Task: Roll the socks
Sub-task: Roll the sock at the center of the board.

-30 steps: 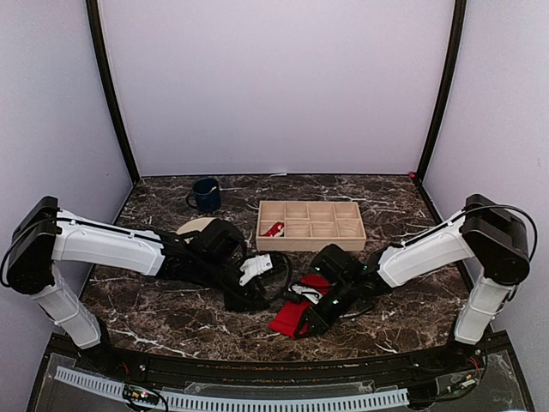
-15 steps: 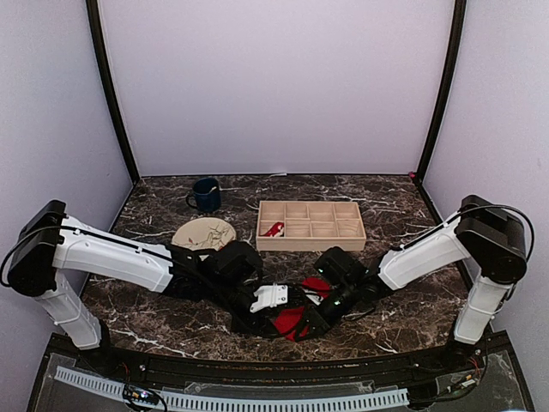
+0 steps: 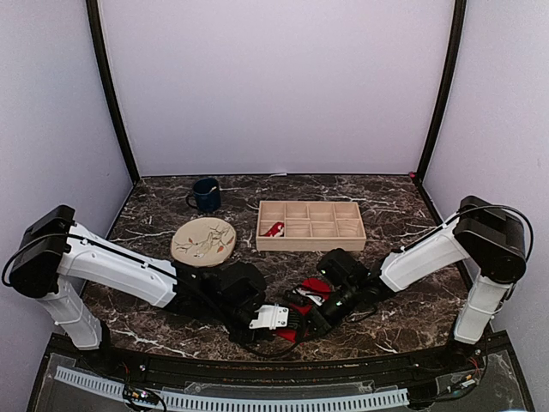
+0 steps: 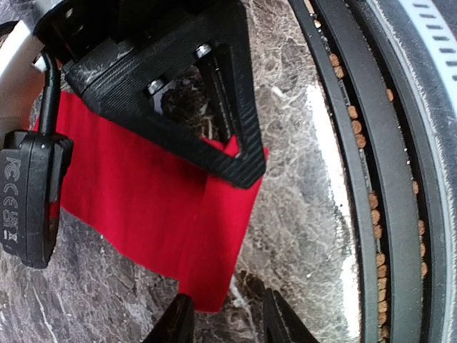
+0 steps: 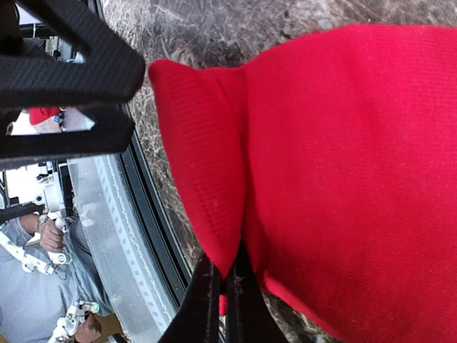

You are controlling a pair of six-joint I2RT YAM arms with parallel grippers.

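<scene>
Red sock (image 3: 316, 285) lies near-centre from above; the left gripper (image 3: 287, 324) has swung over from the plate (image 3: 203, 240) to it. Left wrist: jaws half-open around the sock's corner, not pinching yet. Right wrist: right gripper (image 5: 223, 289) clamped on a fold, so rolling's close.

Bright red socks (image 4: 157, 214) on brown white-veined marble table (image 3: 403, 202)

Even soft light, faint shadows; glare streak on table (image 4: 325, 164) edge; wrist close-ups sharp.

Marble table (image 3: 395, 219) carries a mug (image 3: 206, 195), plate (image 3: 204, 239), compartment tray (image 3: 310, 245) and red socks (image 4: 143, 204).
</scene>
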